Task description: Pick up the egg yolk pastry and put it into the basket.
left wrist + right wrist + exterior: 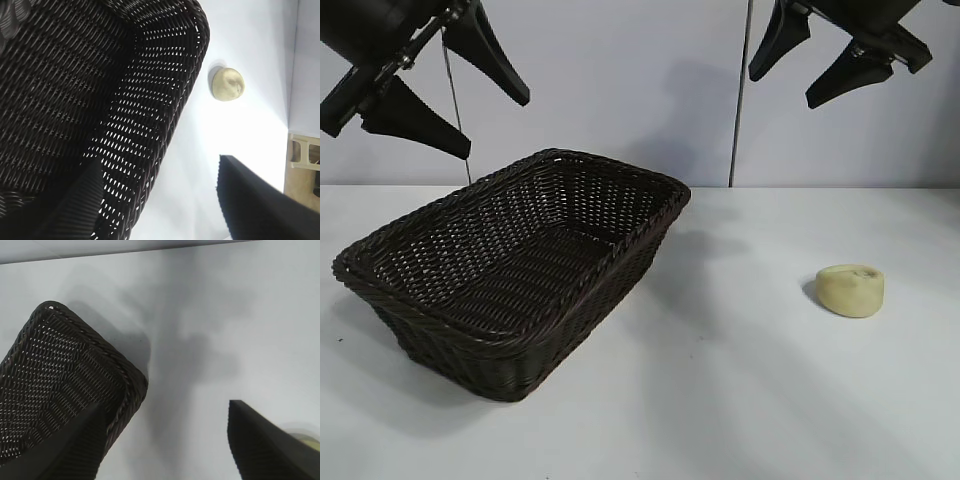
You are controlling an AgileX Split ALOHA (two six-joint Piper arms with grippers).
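Note:
The egg yolk pastry (852, 290), a small pale yellow puck with a dimpled top, lies on the white table at the right; the left wrist view shows the pastry (227, 84) beyond the basket's corner. The dark brown woven basket (610, 250) stands at the left with nothing inside, its wall (165, 100) filling the left wrist view and its corner (127, 377) showing in the right wrist view. High above the basket hangs my left gripper (498, 125), open and holding nothing. My right gripper (780, 88) is raised above the table's right side, open and also holding nothing. Both are far from the pastry.
A pale grey wall with a vertical seam (740, 100) stands behind the white table (740, 400). Bare tabletop lies between the basket and the pastry and in front of both. A beige frame part (305, 152) shows past the table edge in the left wrist view.

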